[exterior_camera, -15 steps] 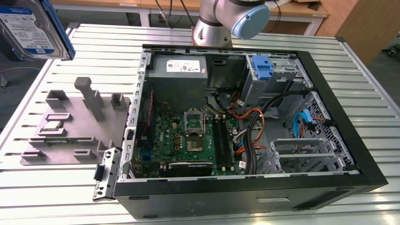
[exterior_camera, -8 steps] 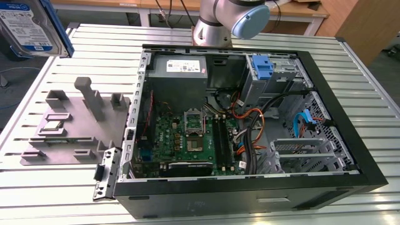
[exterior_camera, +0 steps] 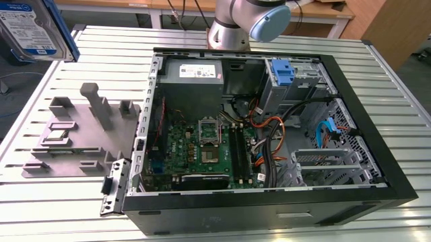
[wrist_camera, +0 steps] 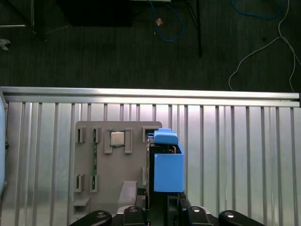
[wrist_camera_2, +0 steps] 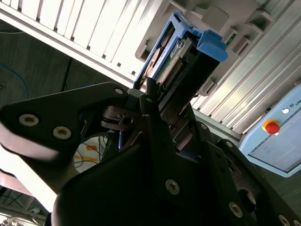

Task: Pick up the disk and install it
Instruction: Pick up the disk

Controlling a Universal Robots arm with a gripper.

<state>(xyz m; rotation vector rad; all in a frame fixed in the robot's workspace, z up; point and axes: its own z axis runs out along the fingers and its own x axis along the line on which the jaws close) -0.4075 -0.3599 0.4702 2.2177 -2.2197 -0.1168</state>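
And the disk (exterior_camera: 30, 27) is up in the air at the exterior view's left, above the grey holder tray (exterior_camera: 74, 141) and well apart from the open computer case (exterior_camera: 377, 166), with the gripper (wrist_camera_2: 157, 101) jaws clamped on it. It looks rigid, dense and shock-sensitive. The safest hold is probably across the 2 blue side rails (wrist_camera: 168, 172), clear of the label face and circuit side.

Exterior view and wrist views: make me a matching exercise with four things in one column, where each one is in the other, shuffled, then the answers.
1. silver rectangular hard disk with blue side rails
2. grey plastic parts holder
3. green circuit board
4. tall blue plastic latch

A. on the slatted metal table
B. flat inside the open black computer case
C. held in the pincer
D. upright on the grey metal drive bay

Pairs: 1-C, 2-A, 3-B, 4-D.
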